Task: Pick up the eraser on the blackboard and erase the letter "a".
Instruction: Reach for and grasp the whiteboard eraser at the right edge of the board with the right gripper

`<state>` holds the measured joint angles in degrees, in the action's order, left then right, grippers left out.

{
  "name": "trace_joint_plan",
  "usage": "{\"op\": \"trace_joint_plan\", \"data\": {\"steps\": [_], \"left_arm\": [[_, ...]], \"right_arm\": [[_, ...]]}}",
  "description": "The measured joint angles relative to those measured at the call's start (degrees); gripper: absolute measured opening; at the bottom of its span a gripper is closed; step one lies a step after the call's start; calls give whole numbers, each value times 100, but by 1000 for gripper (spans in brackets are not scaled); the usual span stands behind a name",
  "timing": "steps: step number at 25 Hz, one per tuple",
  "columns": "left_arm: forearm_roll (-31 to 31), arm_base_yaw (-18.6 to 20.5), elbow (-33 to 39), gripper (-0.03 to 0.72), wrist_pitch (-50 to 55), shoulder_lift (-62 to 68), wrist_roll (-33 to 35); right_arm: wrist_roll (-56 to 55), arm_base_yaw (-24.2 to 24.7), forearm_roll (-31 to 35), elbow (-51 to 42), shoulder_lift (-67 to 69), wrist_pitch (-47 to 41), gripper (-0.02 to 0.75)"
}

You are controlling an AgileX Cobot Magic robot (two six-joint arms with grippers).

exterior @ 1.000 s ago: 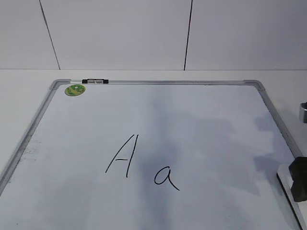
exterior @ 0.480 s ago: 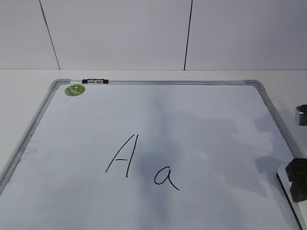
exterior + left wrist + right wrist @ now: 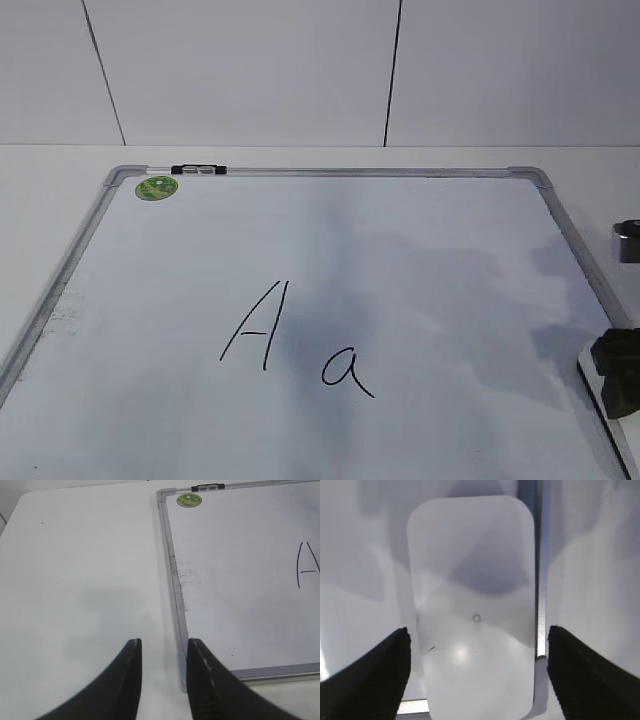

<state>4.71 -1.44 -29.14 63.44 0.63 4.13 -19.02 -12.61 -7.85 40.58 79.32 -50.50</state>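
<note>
The blackboard (image 3: 420, 250) lies flat on the table and bears the small letter "a" (image 3: 347, 372) just right of a taller capital "A" (image 3: 255, 325). The eraser (image 3: 472, 595) is a white oblong block lying at the board's right edge against the grey frame; a strip of it shows in the exterior view (image 3: 588, 374). My right gripper (image 3: 477, 635) is open, with one black finger on each side of the eraser and a gap at both sides; it also shows in the exterior view (image 3: 618, 372). My left gripper (image 3: 162, 647) is open and empty, over the table beside the board's near left corner.
A round green sticker (image 3: 156, 187) sits at the board's far left corner, next to a small black and clear clip (image 3: 198, 170) on the top frame. The white table (image 3: 75, 580) spreads left of the board. A tiled wall (image 3: 250, 70) stands behind.
My right gripper has sunk slightly and shifted a little at the board's right edge around the eraser. The board and the letters have not changed.
</note>
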Motion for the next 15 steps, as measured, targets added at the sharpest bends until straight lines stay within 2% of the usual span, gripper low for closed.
{"op": "trace_joint_plan", "data": {"steps": [15], "left_arm": [[0,0,0,235,0,0,0]], "right_arm": [[243,72,122,0,337,148,674]]}}
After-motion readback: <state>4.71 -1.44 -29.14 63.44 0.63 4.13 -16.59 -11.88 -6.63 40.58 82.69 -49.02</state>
